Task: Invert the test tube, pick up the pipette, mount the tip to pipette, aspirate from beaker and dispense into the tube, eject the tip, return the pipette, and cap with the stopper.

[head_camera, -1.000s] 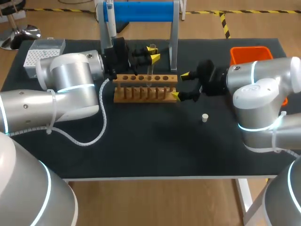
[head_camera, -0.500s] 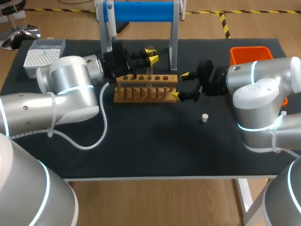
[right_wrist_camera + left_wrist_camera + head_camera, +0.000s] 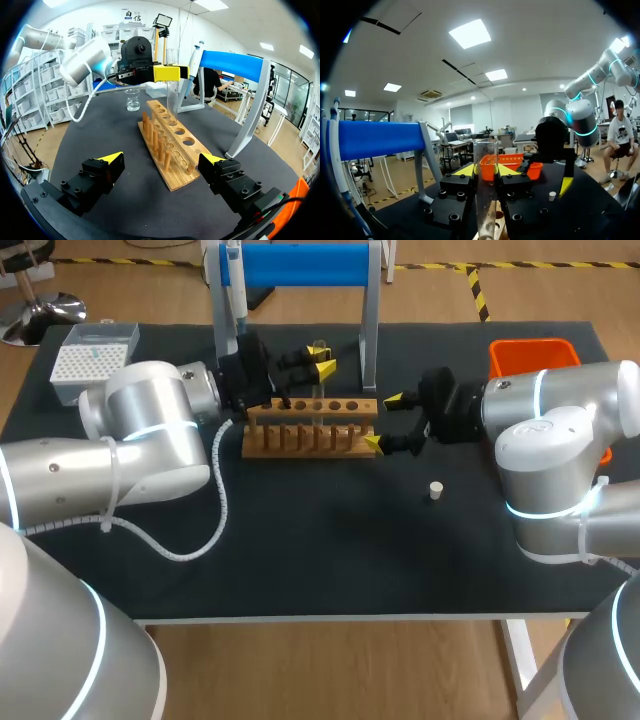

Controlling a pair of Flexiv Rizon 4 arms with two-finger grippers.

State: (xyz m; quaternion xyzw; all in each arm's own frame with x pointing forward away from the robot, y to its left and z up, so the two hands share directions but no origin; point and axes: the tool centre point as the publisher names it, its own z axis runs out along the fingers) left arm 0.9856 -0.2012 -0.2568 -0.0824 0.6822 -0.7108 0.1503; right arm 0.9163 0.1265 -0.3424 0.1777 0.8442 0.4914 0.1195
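My left gripper [image 3: 320,362] is shut on a clear glass test tube [image 3: 485,200], held upright with its open mouth up, over the back row of the wooden rack [image 3: 312,426]. The tube's lower end is at the rack's holes; I cannot tell whether it sits in one. My right gripper [image 3: 384,421] stands open, its yellow tips on either side of the rack's right end [image 3: 176,176] without touching it. A small white stopper [image 3: 436,489] lies on the mat to the right of the rack. The beaker [image 3: 132,99] stands beyond the rack's far end. The pipette [image 3: 231,280] hangs on the blue stand [image 3: 296,264].
A white tip box [image 3: 88,358] sits at the back left. An orange bin [image 3: 533,354] stands at the back right, behind my right arm. The stand's legs [image 3: 369,335] rise just behind the rack. The black mat [image 3: 320,540] in front of the rack is bare.
My left arm has barely moved and still holds the tube. The right arm and the stopper have not moved.
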